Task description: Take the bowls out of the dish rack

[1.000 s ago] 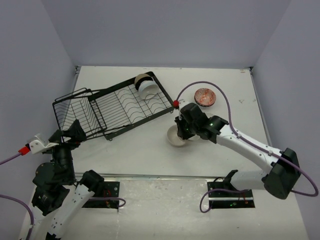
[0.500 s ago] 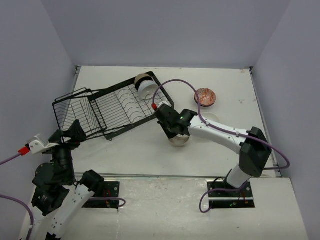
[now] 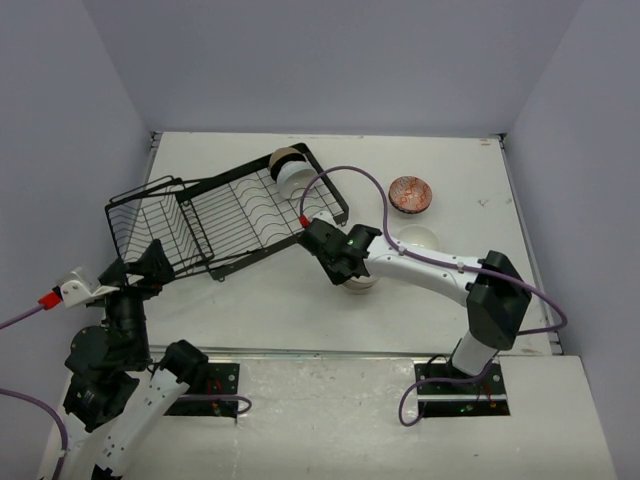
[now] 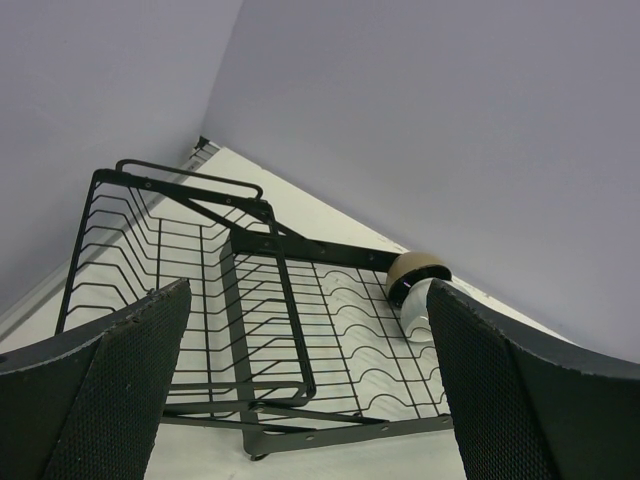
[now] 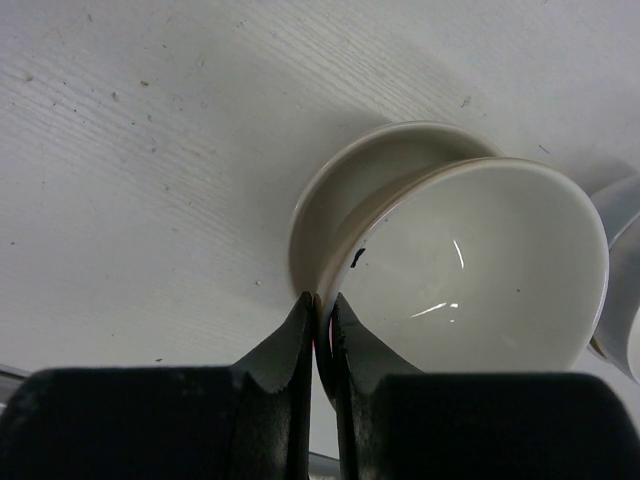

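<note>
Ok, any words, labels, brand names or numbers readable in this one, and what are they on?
No readable text in any view.
On the black wire dish rack: no tag or lettering.
On the glossy white ceramic bowl, pinched at its rim by the right gripper: only a small black fleck, not a character.
On the red-brown speckled bowl: pattern only.
</note>
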You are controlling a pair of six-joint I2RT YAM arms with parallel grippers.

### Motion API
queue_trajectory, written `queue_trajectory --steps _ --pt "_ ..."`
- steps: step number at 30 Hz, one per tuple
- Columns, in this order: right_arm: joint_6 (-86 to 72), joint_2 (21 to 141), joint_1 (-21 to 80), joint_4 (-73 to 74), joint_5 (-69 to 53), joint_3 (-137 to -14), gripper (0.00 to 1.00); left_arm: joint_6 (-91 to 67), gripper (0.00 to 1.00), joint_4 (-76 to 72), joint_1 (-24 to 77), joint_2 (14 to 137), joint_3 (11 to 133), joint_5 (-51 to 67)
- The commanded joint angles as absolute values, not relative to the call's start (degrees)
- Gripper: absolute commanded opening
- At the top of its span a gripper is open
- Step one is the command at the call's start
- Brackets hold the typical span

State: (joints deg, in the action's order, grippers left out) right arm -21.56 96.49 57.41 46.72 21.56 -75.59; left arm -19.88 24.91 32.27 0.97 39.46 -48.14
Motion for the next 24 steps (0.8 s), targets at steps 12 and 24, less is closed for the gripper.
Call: queue_trajectory --steps 12,24 --pt "-22.5 99.9 57.8 45.4 25.3 -77.7 0.11 -17.9 1.00 23.7 32.1 0.7 38.8 -47.5" --pt "-23.5 97.3 57.8 46.7 24.9 -77.9 0.38 -18.0 1.00 23.7 32.1 0.9 38.8 -47.7"
